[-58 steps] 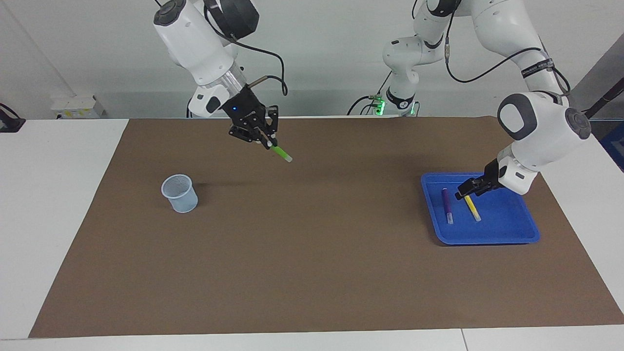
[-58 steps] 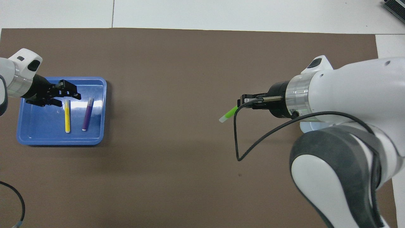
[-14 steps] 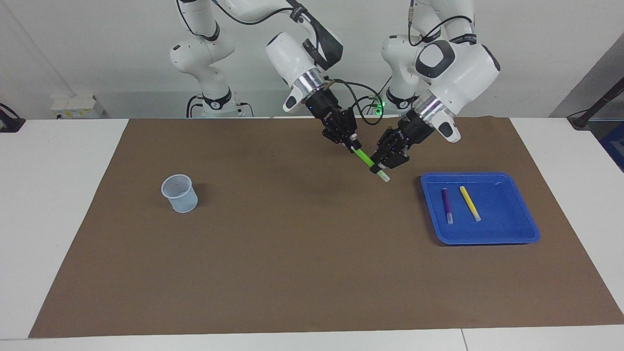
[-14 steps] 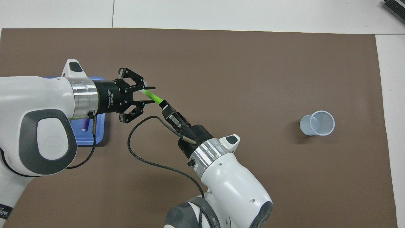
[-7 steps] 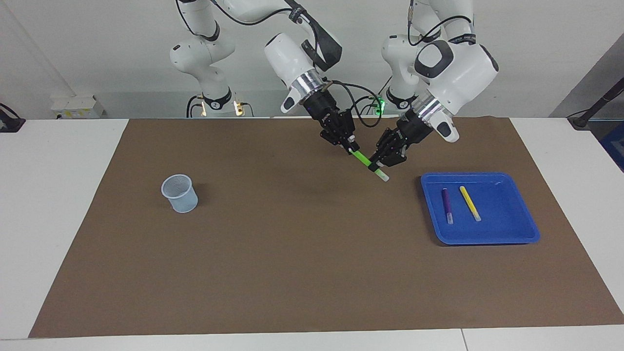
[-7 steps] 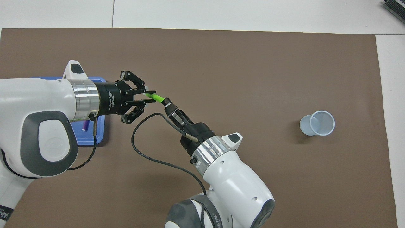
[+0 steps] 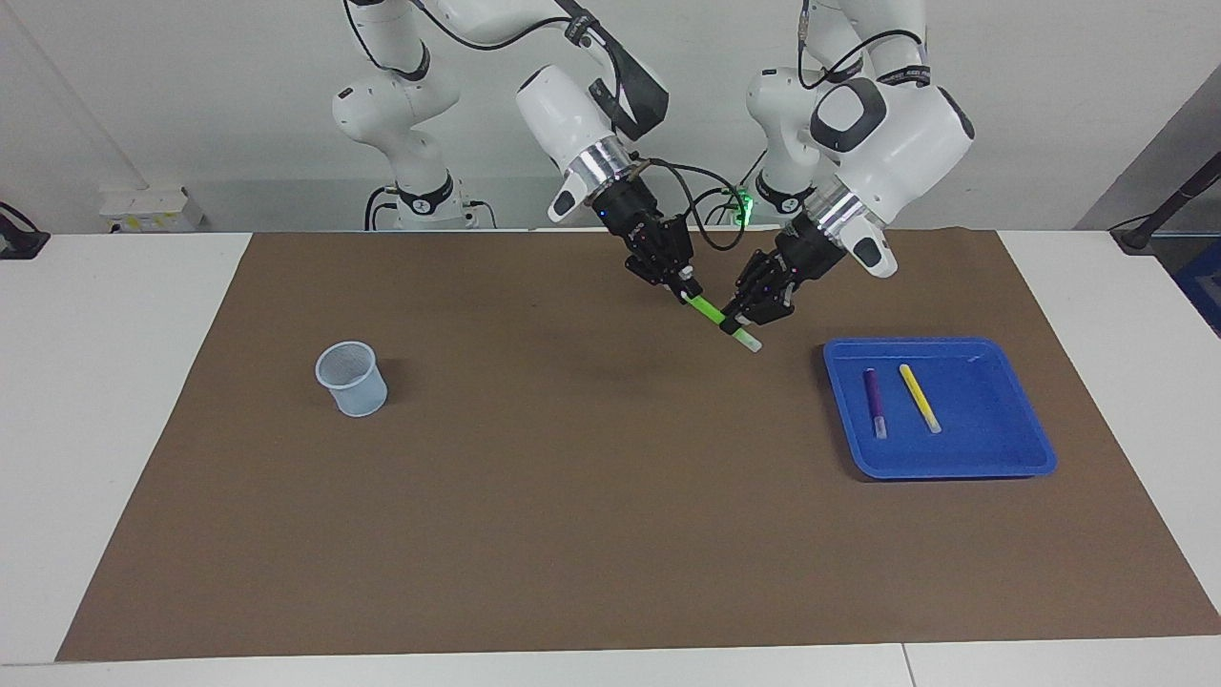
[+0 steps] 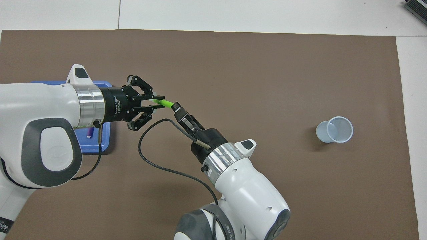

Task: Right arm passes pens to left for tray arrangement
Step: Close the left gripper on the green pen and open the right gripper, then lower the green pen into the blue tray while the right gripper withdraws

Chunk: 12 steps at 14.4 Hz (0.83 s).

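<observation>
Bright, even light from above; both views sharp. Soft, faint shadows lie on the brown mat (image 7: 572,496) below the claws and beside the cup (image 7: 352,379).

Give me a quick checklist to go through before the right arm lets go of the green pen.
1. Left claw shut on the green pen: not yet, its fingertips are still closing on the pen near the whitish tip.
2. Right claw shut on the pen's other end: ok, but so far the pen is held only at this end.
3. Pen clear of the brown mat: ok, it hangs slanted in the air.
4. Free room in the blue tray: ok, the purple pen and yellow pen lie side by side, apart, with bare floor beside them.
5. Path to the tray free: ok, nothing lies between; the cup stands toward the right arm's end.
6. Firmness of the left grip: cannot tell yet.
</observation>
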Available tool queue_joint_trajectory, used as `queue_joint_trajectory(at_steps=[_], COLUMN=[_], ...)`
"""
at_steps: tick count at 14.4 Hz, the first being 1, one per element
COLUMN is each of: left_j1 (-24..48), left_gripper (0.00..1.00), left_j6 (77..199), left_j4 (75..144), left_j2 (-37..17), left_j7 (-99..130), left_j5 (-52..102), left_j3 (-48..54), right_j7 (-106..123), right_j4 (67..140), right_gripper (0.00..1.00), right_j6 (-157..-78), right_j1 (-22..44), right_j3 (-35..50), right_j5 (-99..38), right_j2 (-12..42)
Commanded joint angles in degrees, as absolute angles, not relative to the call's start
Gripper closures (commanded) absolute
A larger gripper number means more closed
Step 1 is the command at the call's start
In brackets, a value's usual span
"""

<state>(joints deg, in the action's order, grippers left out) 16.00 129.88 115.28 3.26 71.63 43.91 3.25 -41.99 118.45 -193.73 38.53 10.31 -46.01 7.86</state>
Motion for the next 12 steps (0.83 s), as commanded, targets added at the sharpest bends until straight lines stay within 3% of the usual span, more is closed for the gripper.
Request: queue_joint_trajectory(at_steps=[1,2,5,10,12], left_j1=[17.05,16.96,16.35,14.78,12.14], left_gripper=[1.0,1.0,1.0,1.0,1.0], left_j6=[130.43,130.43,129.64,127.01,123.86], left_j4=[116.63,116.63,116.54,116.19,116.19], left_j2=[5.1,5.1,5.18,5.36,5.71], left_j7=[71.81,71.55,70.4,65.85,60.32], left_j5=[44.39,44.38,44.38,44.21,44.03], left_j3=[2.55,2.55,2.46,2.02,2.02], right_j7=[-41.84,-41.84,-40.87,-17.71,-9.62], right_j4=[117.86,117.86,117.77,115.06,114.78], right_gripper=[0.07,0.0,0.0,0.0,0.0], right_j6=[-192.92,-192.48,-187.06,-151.15,-141.81], right_j1=[38.23,38.23,36.49,22.44,17.95], right_j3=[11.16,11.08,10.9,10.55,10.46], right_j5=[-47.64,-47.64,-47.55,-46.5,-42.57], right_j2=[7.47,7.21,5.72,-0.7,-1.58])
